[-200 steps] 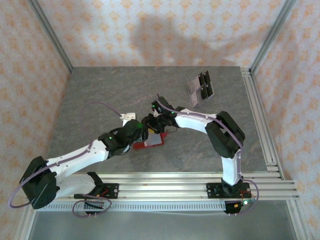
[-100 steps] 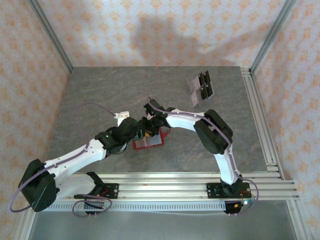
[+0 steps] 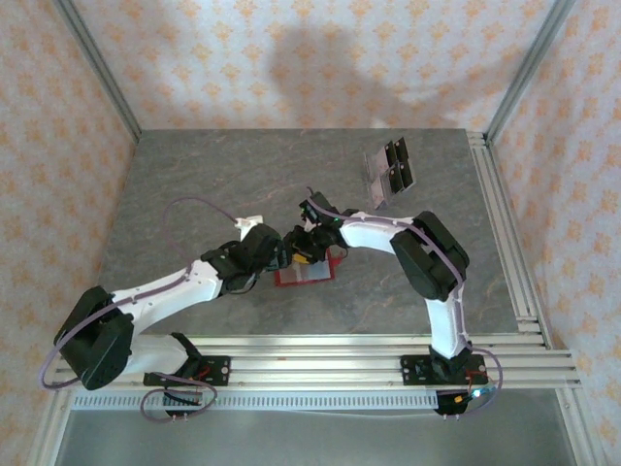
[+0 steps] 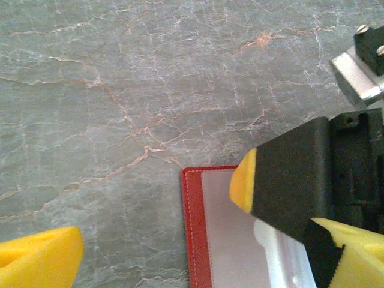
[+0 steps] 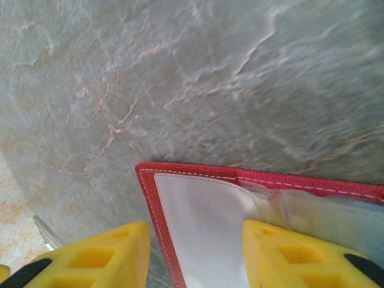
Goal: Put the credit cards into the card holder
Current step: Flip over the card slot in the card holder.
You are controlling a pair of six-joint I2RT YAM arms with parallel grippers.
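The card holder (image 3: 312, 276) lies opened flat on the table, a red wallet with a grey lining. In the left wrist view its red stitched border (image 4: 195, 240) and clear pocket sit between my left gripper's (image 4: 198, 255) wide-open yellow fingers. My left gripper (image 3: 284, 254) is at the holder's left edge. My right gripper (image 3: 309, 249) reaches in from the right, and its black, yellow-tipped finger (image 4: 288, 180) rests over the lining. In the right wrist view the right gripper (image 5: 195, 252) straddles the card holder's (image 5: 204, 216) corner, jaws apart. The credit cards (image 3: 389, 172) lie far right.
The grey marbled table (image 3: 194, 194) has aluminium rails along its right side (image 3: 500, 223) and front (image 3: 320, 354). Patterned walls close in the back and sides. Both arms meet close together over the middle of the table.
The card holder has shifted a little to the right. Both grippers moved right with it, and the left gripper's jaws opened wider.
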